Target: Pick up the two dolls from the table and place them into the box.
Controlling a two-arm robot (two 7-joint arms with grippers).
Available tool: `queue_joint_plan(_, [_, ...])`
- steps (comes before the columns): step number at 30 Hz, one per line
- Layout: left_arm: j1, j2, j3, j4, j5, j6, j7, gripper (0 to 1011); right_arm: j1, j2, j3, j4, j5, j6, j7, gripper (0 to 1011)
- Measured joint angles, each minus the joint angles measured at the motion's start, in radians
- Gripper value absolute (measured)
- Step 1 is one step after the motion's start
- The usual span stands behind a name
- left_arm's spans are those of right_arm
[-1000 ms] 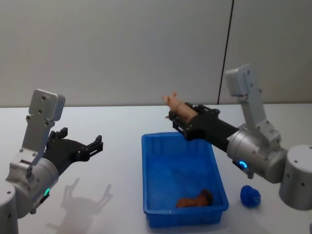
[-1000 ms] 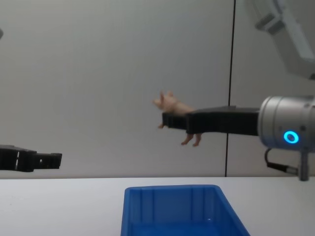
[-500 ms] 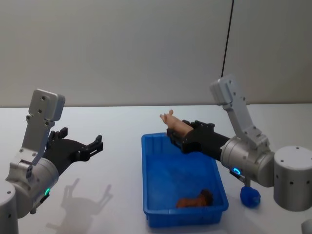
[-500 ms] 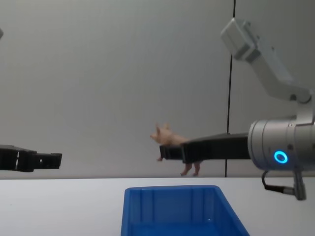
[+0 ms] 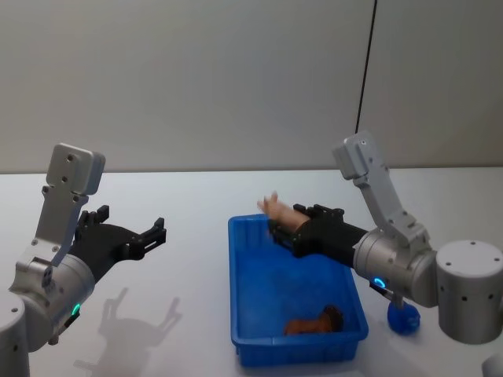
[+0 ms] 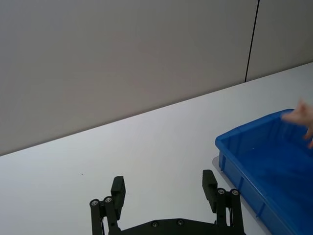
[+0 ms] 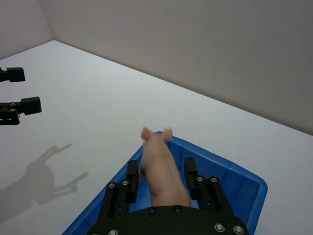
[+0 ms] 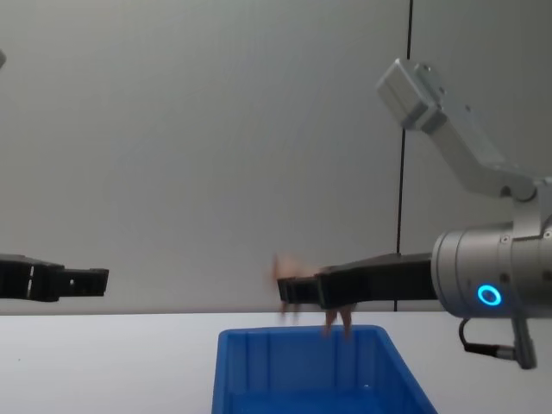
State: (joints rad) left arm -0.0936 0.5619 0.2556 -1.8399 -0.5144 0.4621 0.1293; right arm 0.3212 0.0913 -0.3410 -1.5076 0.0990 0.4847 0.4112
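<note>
Head view: the right pincer (image 5: pixel 281 228) is letting go of the pale pink doll (image 5: pixel 275 210) above the far end of the blue box (image 5: pixel 234 290); the reddish-brown doll (image 5: pixel 313 323) lies inside, near the front right corner; the left pincer (image 5: pixel 149 234) hovers spread wide over the white bench (image 5: pixel 189 196), well apart from the box. Right wrist view: both fingers (image 7: pixel 132 176) stand clear of the pink doll's flanks. Chest view: its legs hang about level with the box's rim.

The white surface (image 5: pixel 181 236) carries the blue box (image 5: pixel 234 290), standing flat on its base right of centre. A small blue object (image 5: pixel 403 316) lies just beside the box's near right corner, not touching it.
</note>
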Motion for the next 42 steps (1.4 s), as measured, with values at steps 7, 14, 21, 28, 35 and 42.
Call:
queue_joint_plan(7, [0.000, 0.000, 0.000, 0.000, 0.000, 0.000, 0.000, 1001, 0.001, 0.000, -0.002, 0.006, -0.003, 0.001, 0.003, 764])
queue_joint_plan(14, [0.000, 0.000, 0.000, 0.000, 0.000, 0.000, 0.000, 1001, 0.002, 0.000, -0.003, 0.010, -0.005, 0.002, 0.005, 948])
queue_joint_plan(21, [0.000, 0.000, 0.000, 0.000, 0.000, 0.000, 0.000, 1001, 0.002, 0.002, -0.003, 0.010, -0.006, 0.000, 0.005, 1001])
queue_joint_plan(28, [0.000, 0.000, 0.000, 0.000, 0.000, 0.000, 0.000, 1001, -0.016, 0.028, 0.021, -0.028, 0.015, -0.030, -0.022, 1001])
queue_joint_plan(35, [0.000, 0.000, 0.000, 0.000, 0.000, 0.000, 0.000, 1001, -0.075, 0.087, 0.066, -0.115, 0.068, -0.053, -0.068, 1001])
queue_joint_plan(42, [0.000, 0.000, 0.000, 0.000, 0.000, 0.000, 0.000, 1001, -0.159, 0.147, 0.104, -0.214, 0.128, -0.056, -0.121, 1001])
